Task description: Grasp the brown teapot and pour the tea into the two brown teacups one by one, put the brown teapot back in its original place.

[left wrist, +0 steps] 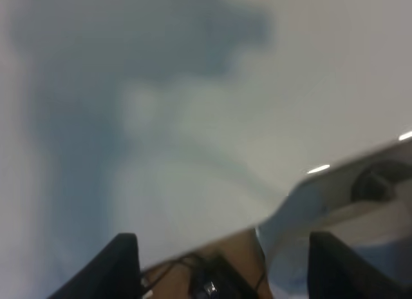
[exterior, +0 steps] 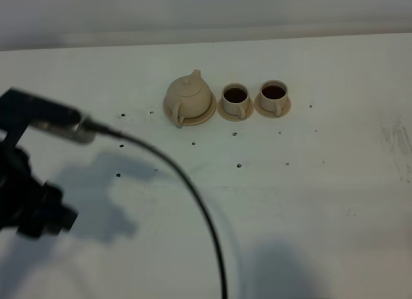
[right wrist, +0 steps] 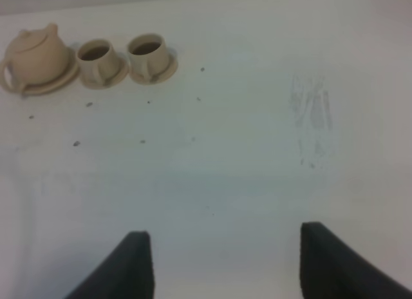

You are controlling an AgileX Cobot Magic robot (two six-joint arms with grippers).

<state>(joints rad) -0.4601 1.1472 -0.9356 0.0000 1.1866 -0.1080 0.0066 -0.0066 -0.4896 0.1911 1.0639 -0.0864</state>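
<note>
Teapot sits upright, lid on, upon its wide saucer on the white table. Just beside the teapot, on its spout-free side toward the table's right, stands the nearer teacup, and beyond that, farther from the teapot, the second teacup; each rests on its own small saucer and holds dark liquid. Well apart from the teapot, the left gripper hangs blurred above the table with fingers spread wide and nothing between them. The right gripper likewise stands far from the teapot, fingers wide and empty. A black cable hangs from the left arm above the table.
</note>
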